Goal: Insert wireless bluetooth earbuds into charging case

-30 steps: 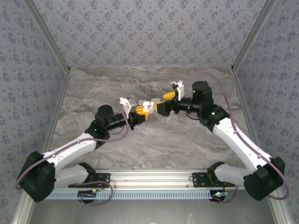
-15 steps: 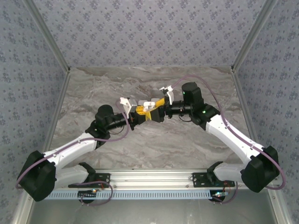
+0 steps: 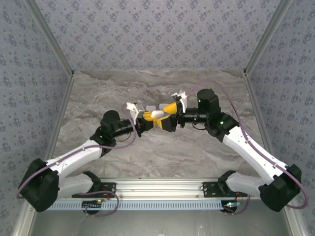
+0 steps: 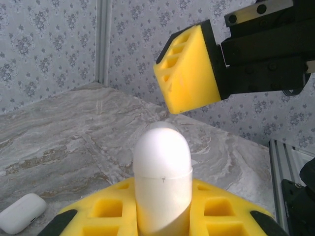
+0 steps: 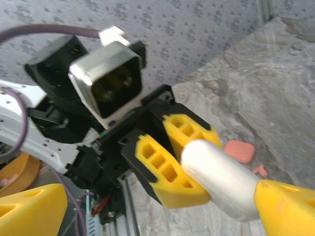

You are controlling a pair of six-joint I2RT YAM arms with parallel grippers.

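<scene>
The white charging case [image 4: 162,177] is being gripped by the left jaws. The wide-open right jaws, farther off a second ago, are drawing back from its tip, likely after pushing the lid shut. A tiny orange earbud [image 5: 260,170] is lying on the worktop [image 5: 275,98] beyond.

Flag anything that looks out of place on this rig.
The left gripper holds a white charging case in the air with its lid shut. On the table, what looks like a small orange-red earbud lies loose beside the salmon case, outside any case. Nothing looks spilled or damaged.
</scene>
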